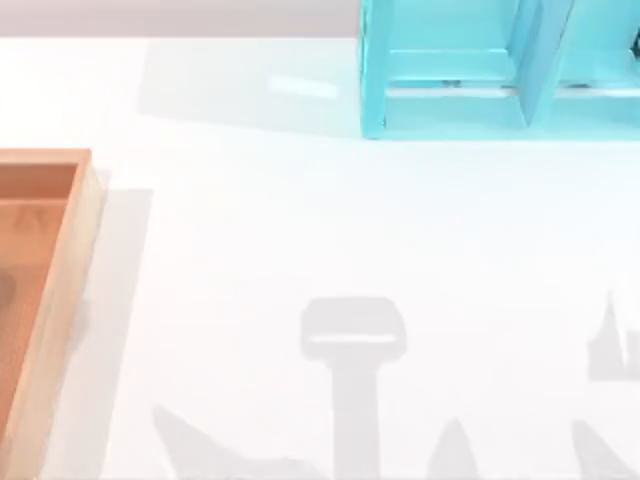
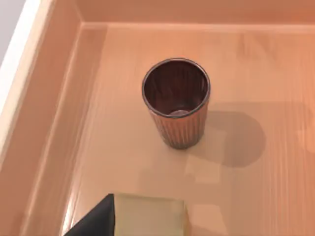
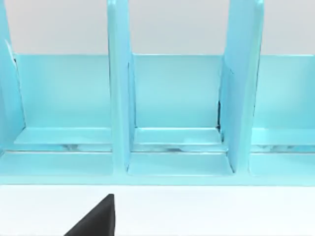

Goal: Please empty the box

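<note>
The box (image 1: 62,262) is a shallow wooden crate with a pale rim and orange-brown inside, cut off by the left edge of the top view. The left wrist view looks down onto its floor (image 2: 118,147), near a corner. A ribbed copper-brown cup (image 2: 176,103) stands upright there, open end up. A pale tan block (image 2: 149,215) lies at that view's edge, right against a black part of my left gripper (image 2: 96,222), which hangs over the box. A black part of my right gripper (image 3: 96,219) hovers above the white table, facing the shelf.
A turquoise shelf unit (image 1: 480,70) with upright dividers (image 3: 120,98) stands at the back right of the table. Arm shadows fall on the white tabletop (image 1: 350,340) along its front edge. The crate's walls (image 2: 54,98) rise around the cup.
</note>
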Tool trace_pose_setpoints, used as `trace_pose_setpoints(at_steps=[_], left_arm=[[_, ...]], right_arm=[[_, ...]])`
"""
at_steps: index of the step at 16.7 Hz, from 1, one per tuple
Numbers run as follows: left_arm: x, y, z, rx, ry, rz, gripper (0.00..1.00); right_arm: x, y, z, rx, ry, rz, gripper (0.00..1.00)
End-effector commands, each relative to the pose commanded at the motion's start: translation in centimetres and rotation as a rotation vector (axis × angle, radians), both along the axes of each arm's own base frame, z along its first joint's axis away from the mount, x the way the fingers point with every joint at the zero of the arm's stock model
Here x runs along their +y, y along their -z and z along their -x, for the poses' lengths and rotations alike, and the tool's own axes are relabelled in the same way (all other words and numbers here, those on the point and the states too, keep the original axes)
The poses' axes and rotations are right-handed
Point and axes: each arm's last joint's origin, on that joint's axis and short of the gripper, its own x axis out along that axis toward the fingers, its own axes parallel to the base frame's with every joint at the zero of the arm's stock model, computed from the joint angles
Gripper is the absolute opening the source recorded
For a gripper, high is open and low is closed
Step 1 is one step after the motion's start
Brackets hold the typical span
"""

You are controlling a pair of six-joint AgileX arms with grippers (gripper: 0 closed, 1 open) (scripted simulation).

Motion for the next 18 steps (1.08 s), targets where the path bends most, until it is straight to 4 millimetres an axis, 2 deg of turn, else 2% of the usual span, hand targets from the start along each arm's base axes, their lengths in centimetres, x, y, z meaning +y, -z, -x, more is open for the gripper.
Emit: trace_pose_setpoints(at_steps=[5, 9, 12, 18], left_arm=[[3.9, -0.9, -6.6, 0.525, -0.004, 0.069, 1.0], [6.5, -0.6, -10.2, 0.766, 0.037, 0.126, 1.0], [7.5, -0.5, -11.4, 0.844, 0.064, 0.146, 1.0], [7.5, -0.5, -11.6, 0.851, 0.071, 0.145, 1.0]], right_arm=[[0.0, 0.0, 0.0, 0.0, 0.0, 0.0, 1.0], [0.0, 0.0, 0.0, 0.0, 0.0, 0.0, 1.0], [0.0, 0.0, 0.0, 0.0, 0.0, 0.0, 1.0], [0.0, 0.0, 0.0, 0.0, 0.0, 0.0, 1.0]])
